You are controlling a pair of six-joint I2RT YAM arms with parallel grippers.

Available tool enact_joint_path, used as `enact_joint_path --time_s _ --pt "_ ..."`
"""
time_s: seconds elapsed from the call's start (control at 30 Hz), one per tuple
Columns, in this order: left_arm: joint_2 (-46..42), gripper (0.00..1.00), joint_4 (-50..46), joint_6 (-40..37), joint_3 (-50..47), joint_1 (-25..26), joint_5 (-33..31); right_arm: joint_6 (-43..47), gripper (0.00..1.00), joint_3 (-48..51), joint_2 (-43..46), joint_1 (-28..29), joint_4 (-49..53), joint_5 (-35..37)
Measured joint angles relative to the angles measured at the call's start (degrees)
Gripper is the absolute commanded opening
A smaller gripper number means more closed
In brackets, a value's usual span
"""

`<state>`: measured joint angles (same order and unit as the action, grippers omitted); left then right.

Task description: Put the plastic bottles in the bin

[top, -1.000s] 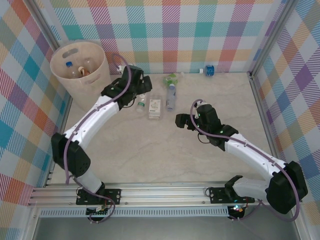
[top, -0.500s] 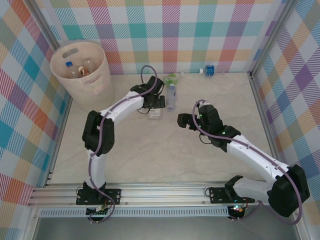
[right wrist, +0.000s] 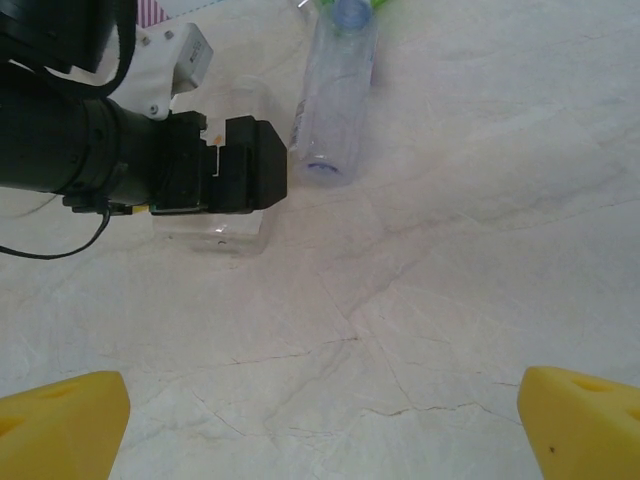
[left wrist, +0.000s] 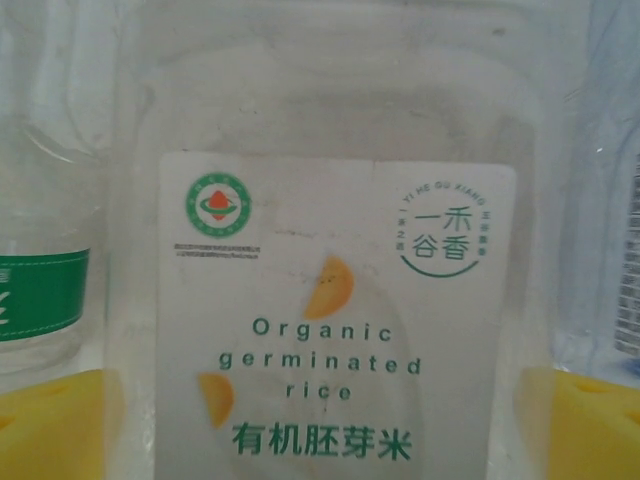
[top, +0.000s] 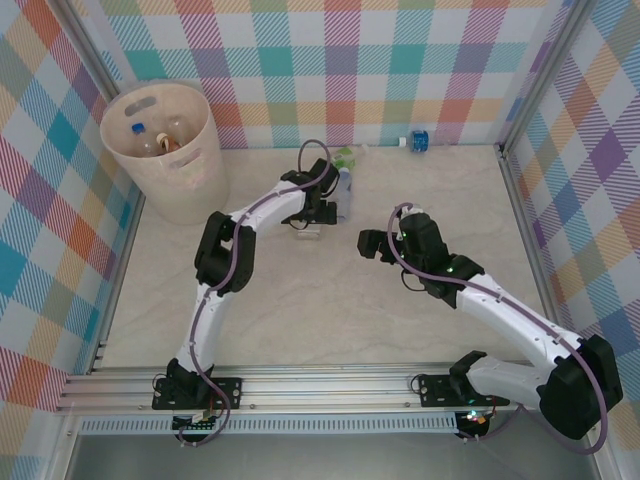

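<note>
A clear square plastic bottle (left wrist: 330,300) with a white "Organic germinated rice" label lies on the table. My left gripper (left wrist: 320,435) is open, with one yellow fingertip (left wrist: 55,425) on each side of it. A green-labelled bottle (left wrist: 40,290) lies to its left and a bluish clear bottle (top: 343,190) to its right. My right gripper (right wrist: 320,425) hangs open over bare table in front of these bottles, and my left gripper (right wrist: 215,175) shows in its view too. The bin (top: 190,175) stands at the back left with bottles inside.
A green crushed item (top: 345,157) lies behind the bluish bottle. A blue-labelled bottle (top: 415,140) rests against the back wall. Checked walls enclose the marble table (top: 300,320) on three sides. The metal rail with both arm bases runs along the near edge.
My left arm has swung right from beside the bin and come down over the rice bottle. The right arm has shifted only slightly.
</note>
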<state>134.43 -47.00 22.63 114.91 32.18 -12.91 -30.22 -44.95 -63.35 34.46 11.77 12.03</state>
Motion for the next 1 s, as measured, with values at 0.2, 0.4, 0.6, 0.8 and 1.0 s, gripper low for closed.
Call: enact_joint_path --time_s 0.2,0.4,0.6,0.8,1.0 --pt "0.85 0.9 0.28 -0.63 0.28 -0.07 -0.17 0.0 1.0 0.2 0.0 0.0 0.0 -0.02" --pt "-1.22 0.74 3.58 -1.29 -3.43 -0.07 -0.2 0.13 1.0 0.28 0.0 0.0 -0.02 -0.04" --pt "-4.17 0.67 4.39 -1.46 -7.41 -0.07 -0.13 1.27 1.0 1.73 0.92 0.0 -1.81 -1.84" --pt "-10.47 0.62 5.6 -1.46 -11.04 -0.11 0.04 4.13 1.0 2.34 1.49 0.0 -5.16 -7.37" --pt "-18.45 0.61 6.73 -1.44 -13.16 -0.11 0.59 6.29 1.0 2.34 1.4 0.04 -7.98 -13.64"
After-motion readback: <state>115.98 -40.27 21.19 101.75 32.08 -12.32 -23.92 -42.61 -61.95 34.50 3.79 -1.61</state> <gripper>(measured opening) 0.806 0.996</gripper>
